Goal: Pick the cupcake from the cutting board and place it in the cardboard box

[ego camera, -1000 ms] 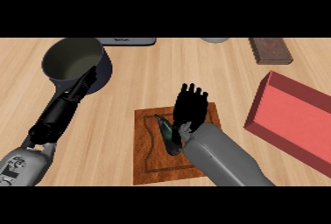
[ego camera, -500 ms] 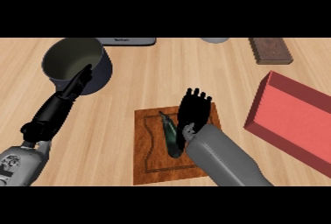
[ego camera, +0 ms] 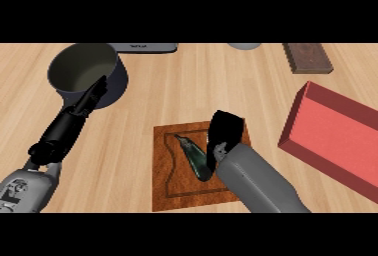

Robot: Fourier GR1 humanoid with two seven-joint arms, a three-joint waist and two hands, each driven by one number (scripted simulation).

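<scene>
No cupcake shows; a dark green long vegetable (ego camera: 193,156) lies on the brown cutting board (ego camera: 168,190) at the middle of the counter. My right hand (ego camera: 226,129) hangs over the board's far right part, just right of the vegetable. Its fingers are close together, tipped down toward the board, and hold nothing that I can see. The box (ego camera: 336,137) is red and open-topped, at the right edge. My left hand (ego camera: 57,134) shows at the lower left, fingers straight, pointing along the handle of the dark pot (ego camera: 83,72).
The dark pot stands at the far left with its black handle (ego camera: 94,92) running toward my left hand. A brown block (ego camera: 307,56), a grey rounded object (ego camera: 244,46) and a dark flat item (ego camera: 144,47) line the far edge.
The right hand's fingers, spread and straight before, have drawn together and tipped down over the board. The left arm has shifted slightly left. The vegetable has moved a little.
</scene>
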